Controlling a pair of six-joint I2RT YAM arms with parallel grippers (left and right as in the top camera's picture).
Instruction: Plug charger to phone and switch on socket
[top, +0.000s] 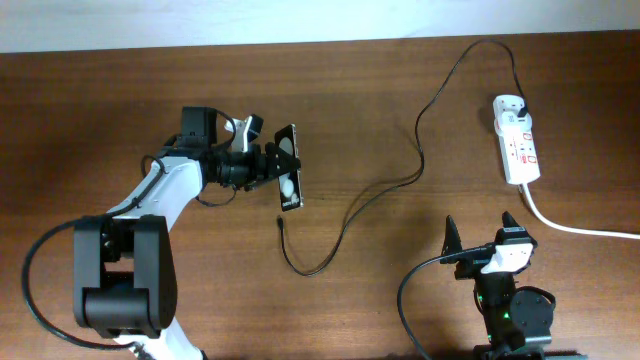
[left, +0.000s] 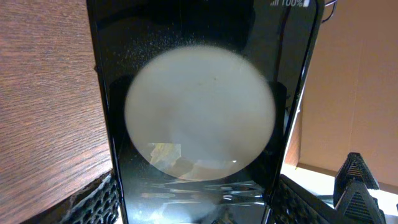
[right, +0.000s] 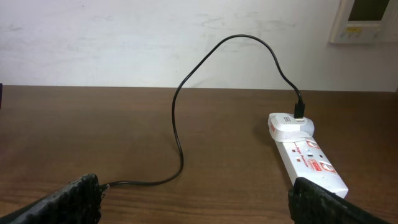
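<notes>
My left gripper (top: 268, 163) is shut on the black phone (top: 289, 168) and holds it on edge above the table. The left wrist view is filled by the phone's face (left: 199, 124) with one white round blob, gripped at its two long edges. The black charger cable (top: 400, 185) runs from a plug in the white socket strip (top: 517, 140) across the table to its loose connector tip (top: 280, 224), which lies just below the phone. My right gripper (top: 480, 232) is open and empty at the front right. The right wrist view shows the cable (right: 179, 134) and the socket (right: 308, 155) ahead.
The socket's thick white cord (top: 580, 226) runs off to the right edge. A pale wall (right: 124, 37) rises behind the table's far edge.
</notes>
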